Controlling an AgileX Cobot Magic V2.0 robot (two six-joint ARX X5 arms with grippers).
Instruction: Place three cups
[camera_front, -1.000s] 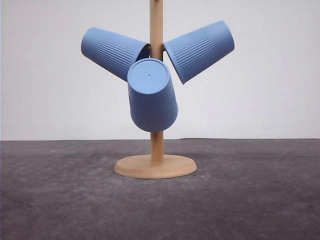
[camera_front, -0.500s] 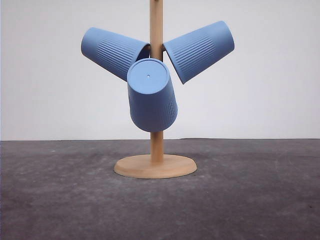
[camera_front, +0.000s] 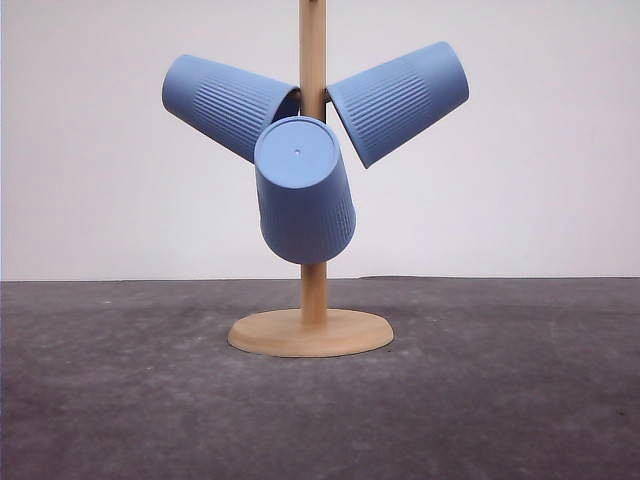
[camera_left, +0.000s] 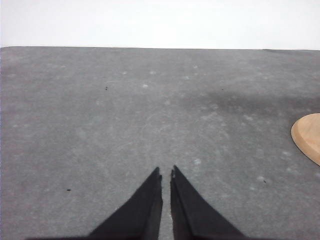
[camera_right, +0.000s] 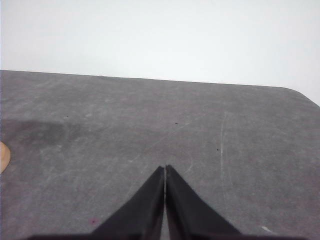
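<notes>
Three ribbed light-blue cups (camera_front: 304, 190) hang mouth-inward on a wooden cup tree (camera_front: 312, 335) at mid-surface (camera_front: 520, 400). They look light, stiff and slightly slick, best pinched across the ribbed wall. The left pincer (camera_left: 165, 175) and right pincer (camera_right: 165, 170) both rest closed and empty above bare surface.

Wooden stand (camera_front: 311, 333) on the counter (camera_front: 520, 400) toward its far edge, midway between left and right edges, three cups hung on its post, left cup (camera_front: 228, 103), right cup (camera_front: 400, 100), front cup (camera_front: 304, 190) lower, toward the near edge
</notes>
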